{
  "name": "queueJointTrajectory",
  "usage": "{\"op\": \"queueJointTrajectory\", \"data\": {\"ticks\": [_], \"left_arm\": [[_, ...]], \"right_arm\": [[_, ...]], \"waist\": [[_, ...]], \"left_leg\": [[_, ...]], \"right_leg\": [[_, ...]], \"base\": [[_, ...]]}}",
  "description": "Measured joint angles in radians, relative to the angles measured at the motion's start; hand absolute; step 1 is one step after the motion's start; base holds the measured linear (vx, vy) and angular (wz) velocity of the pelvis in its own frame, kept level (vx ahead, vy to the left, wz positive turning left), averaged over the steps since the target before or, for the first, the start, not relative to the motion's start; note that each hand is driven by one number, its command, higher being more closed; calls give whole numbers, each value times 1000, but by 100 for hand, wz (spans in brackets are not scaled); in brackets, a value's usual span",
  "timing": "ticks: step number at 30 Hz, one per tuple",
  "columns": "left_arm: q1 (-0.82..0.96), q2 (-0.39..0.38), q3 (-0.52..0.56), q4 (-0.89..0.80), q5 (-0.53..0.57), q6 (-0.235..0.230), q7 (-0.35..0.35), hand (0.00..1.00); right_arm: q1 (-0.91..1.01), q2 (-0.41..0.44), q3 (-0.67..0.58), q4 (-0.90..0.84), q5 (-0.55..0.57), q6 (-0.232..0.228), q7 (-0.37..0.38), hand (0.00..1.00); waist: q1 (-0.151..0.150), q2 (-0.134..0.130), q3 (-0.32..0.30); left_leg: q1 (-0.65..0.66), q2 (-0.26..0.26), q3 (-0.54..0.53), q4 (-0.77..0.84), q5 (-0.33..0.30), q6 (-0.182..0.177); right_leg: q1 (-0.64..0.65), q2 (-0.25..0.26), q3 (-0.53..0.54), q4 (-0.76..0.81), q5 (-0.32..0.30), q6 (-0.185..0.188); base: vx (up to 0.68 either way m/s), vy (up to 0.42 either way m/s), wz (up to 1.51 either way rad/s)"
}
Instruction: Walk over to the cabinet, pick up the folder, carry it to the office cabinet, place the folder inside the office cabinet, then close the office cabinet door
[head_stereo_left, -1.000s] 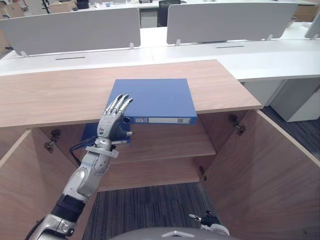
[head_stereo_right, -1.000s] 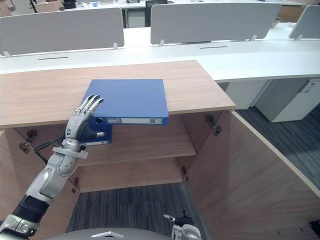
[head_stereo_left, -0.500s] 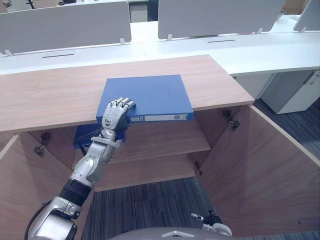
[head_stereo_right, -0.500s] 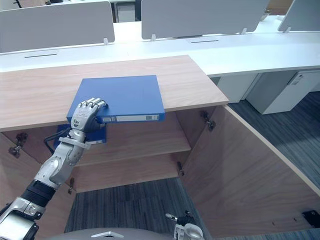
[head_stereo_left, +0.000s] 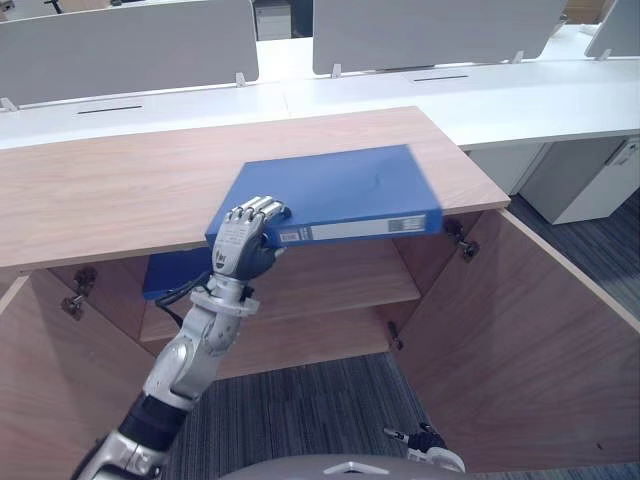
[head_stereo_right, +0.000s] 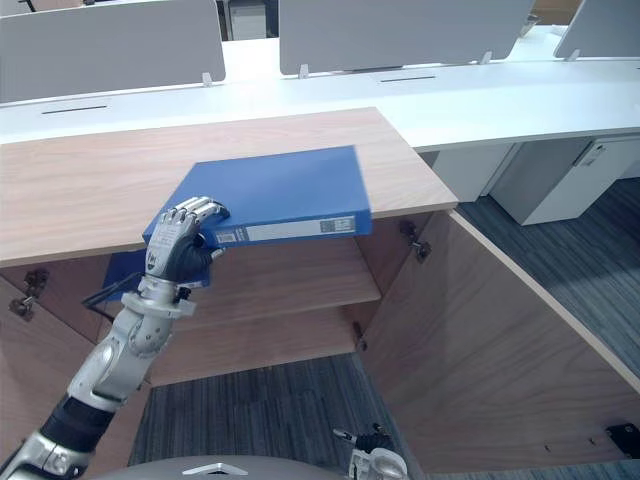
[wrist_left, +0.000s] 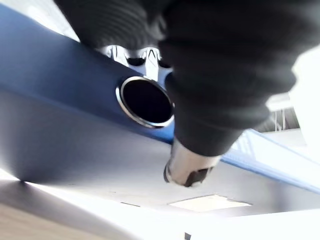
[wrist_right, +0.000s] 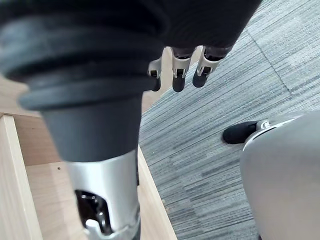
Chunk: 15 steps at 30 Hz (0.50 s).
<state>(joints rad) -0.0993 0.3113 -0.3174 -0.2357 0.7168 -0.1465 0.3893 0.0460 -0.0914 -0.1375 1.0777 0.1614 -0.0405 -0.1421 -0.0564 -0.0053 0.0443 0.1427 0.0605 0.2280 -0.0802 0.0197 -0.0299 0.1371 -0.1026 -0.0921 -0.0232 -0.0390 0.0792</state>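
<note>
Left eye view: folder (head_stereo_left: 335, 190) at cabinet top (head_stereo_left: 120, 190) front edge, spine overhanging, long axis left-right | left hand (head_stereo_left: 243, 245) curled round spine's left end | shelf (head_stereo_left: 330, 290) directly below | right hand (wrist_right: 182, 70) hangs low, fingers relaxed, empty.

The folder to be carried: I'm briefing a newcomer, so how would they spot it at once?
Find the open wooden cabinet. On its top, jutting past the front edge, is a blue folder, its spine corner gripped by the left hand. The other blue item sits on the shelf below.
</note>
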Motion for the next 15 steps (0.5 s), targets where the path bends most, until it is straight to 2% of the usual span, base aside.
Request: {"op": "queueJointTrajectory", "data": {"ticks": [5, 9, 13, 15], "left_arm": [[41, -83, -34, -130, -216, -55, -14, 100], [76, -107, -40, -191, -359, -76, -25, 100], [106, -139, -33, -254, -558, -98, -20, 100], [118, -160, -28, -292, -624, -114, -18, 100]], "right_arm": [[-3, 0, 53, -2, -2, -3, -13, 0], [-8, 1, 99, -27, -1, -7, -14, 0], [34, 4, 150, -152, 6, -21, -15, 0], [47, 6, 168, -246, 10, -24, -17, 0]], "waist": [[20, 3, -2], [24, 10, -5], [32, 11, -6], [32, 11, -6]], "left_leg": [[3, 1, 9, 0, 0, 0], [6, 2, 19, 0, -1, 1], [-1, 1, 16, -6, 1, 2], [6, -1, 14, -5, 5, 5]], "right_leg": [[-8, 1, 33, 15, 0, 1], [-23, 2, 52, 35, -3, 2], [-34, 0, 56, 59, -21, 3], [-37, 0, 55, 67, -18, 12]], "base": [[-18, -3, -4], [-57, -7, -12], [-77, -14, 1], [0, 0, 0]]}}
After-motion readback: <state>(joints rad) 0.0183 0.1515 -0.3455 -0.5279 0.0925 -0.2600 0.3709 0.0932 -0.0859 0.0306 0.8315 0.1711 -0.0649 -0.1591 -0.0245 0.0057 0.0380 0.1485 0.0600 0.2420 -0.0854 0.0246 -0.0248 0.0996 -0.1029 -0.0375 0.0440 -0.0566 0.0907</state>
